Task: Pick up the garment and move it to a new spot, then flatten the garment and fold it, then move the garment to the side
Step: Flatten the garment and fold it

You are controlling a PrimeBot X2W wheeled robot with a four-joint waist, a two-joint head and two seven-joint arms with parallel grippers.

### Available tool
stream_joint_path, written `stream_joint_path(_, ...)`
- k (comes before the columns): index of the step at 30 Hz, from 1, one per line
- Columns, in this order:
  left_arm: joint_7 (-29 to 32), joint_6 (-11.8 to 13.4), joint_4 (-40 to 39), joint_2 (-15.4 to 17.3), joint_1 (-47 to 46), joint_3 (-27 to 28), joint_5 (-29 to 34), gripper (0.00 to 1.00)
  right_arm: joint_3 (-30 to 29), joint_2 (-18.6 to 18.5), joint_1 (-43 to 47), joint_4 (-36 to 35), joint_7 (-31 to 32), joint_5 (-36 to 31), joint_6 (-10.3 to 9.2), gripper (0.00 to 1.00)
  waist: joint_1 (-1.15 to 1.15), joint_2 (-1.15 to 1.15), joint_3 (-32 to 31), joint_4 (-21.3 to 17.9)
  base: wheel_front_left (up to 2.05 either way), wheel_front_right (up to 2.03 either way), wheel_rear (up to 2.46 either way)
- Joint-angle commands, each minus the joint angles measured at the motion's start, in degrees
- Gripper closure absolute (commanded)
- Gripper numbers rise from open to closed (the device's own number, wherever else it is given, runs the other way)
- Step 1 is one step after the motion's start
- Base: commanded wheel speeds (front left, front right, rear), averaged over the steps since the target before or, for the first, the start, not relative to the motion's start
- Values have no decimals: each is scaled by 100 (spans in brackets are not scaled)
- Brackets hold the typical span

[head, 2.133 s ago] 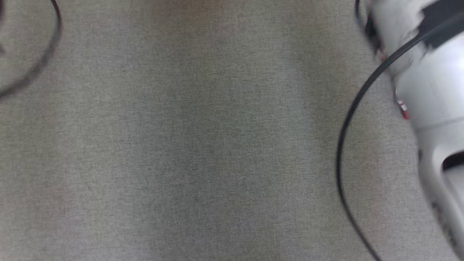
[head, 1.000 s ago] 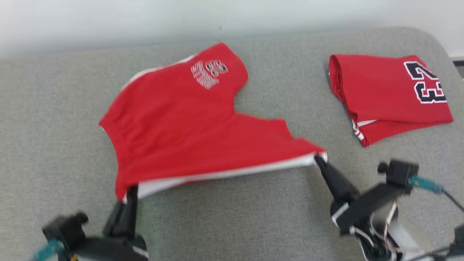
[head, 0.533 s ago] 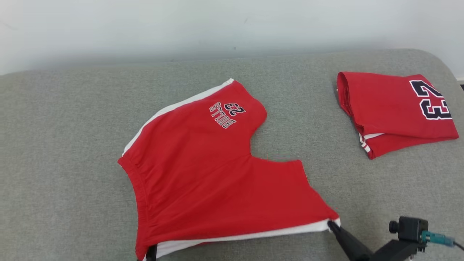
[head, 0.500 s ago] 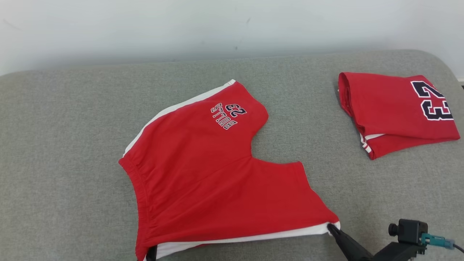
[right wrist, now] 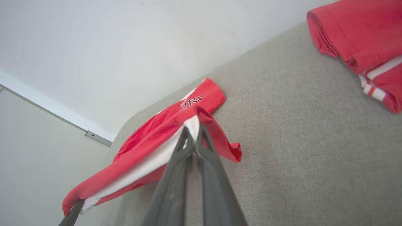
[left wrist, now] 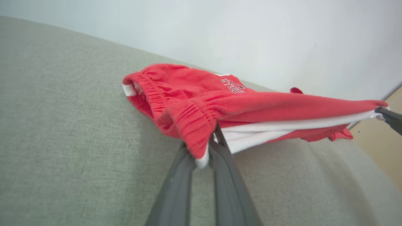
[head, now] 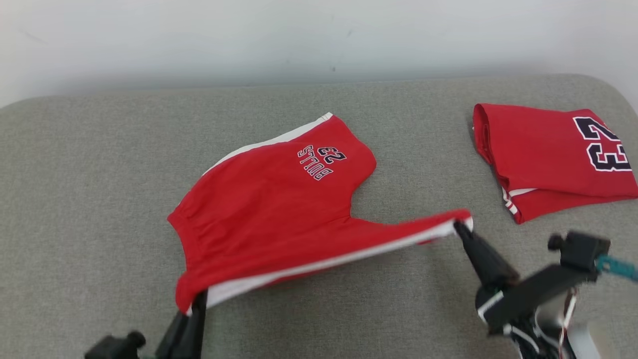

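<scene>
Holding: the left gripper (head: 197,304) is pinched almost closed on the waistband corner of the red shorts (head: 279,209). The right gripper (head: 461,232) is clamped tight on the hem corner of the near leg, at the white side stripe.
Shorts, where: the near edge is pulled into a straight line between the two grippers and lifted off the grey cushion (head: 99,174). The far leg (the one printed BULLS 23) lies on the cushion, towards the wall (head: 199,40).
Shorts, shape: spread roughly open, with the white stripe showing along the raised edge. They are not flat, since the cloth slopes down from the grippers to the cushion.
Done, as I judge it: the pick-up, the move to a new spot and the smoothing flat, with both corners now gripped and the cloth partly raised for the fold.
Left to do: finishing the fold of the shorts, and moving them aside.
Likely place for aside: near the folded red garment (head: 548,154), which lies well apart to the right.
Count, shorts in hand: one.
Count, folded garments: one, marked 23.
Count, grippers: two, both on the shorts.
Count, cushions: one.
</scene>
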Motion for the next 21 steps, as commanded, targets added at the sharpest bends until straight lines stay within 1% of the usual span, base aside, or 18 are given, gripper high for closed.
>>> stream_joint_path(1, -8, -38, 28, 110, -223, 85, 17, 100, -49, 42, -362, 126, 25, -122, -6, 100, 0, 0, 23, 46, 0, 0, 0)
stream_joint_path(3, 51, -85, 92, 179, -497, 105, 58, 100, -11, 82, -757, 319, 55, -226, -6, 100, 0, 0, 74, 94, 0, 0, 0)
stream_joint_path(4, 51, -85, 92, 179, -497, 105, 58, 100, -11, 82, -757, 319, 55, -226, -6, 100, 0, 0, 74, 94, 0, 0, 0)
stream_joint_path(5, 100, -142, 170, 207, -796, 134, 41, 100, -8, 125, -1188, 578, 38, -323, -6, 100, 0, 0, 149, 146, 0, 0, 0)
stream_joint_path(6, 100, -142, 170, 207, -796, 134, 41, 100, -8, 125, -1188, 578, 38, -323, -6, 100, 0, 0, 149, 146, 0, 0, 0)
stream_joint_path(9, 206, -260, 329, 285, -1280, 159, 50, 100, 36, 223, -1856, 1039, 50, -429, -6, 100, 0, 0, 316, 222, 0, 0, 0)
stream_joint_path(11, 292, -361, 466, 282, -1667, 157, 27, 100, 43, 296, -2347, 1387, 49, -481, -6, 100, 0, 0, 495, 291, 0, 0, 0)
stream_joint_path(13, 422, -495, 666, 357, -2049, 129, 34, 100, 82, 381, -2839, 1785, 80, -509, -6, 100, 0, 0, 691, 330, 0, 0, 0)
stream_joint_path(18, 634, -800, 1267, 372, -2993, 174, -157, 100, 210, 589, -4060, 2850, 31, -611, -6, 100, 0, 0, 1221, 373, 0, 0, 0)
stream_joint_path(21, 701, -917, 1687, 272, -3458, 234, -368, 100, 277, 682, -4684, 3524, -139, -685, -6, 100, 0, 0, 1465, 411, 0, 0, 0)
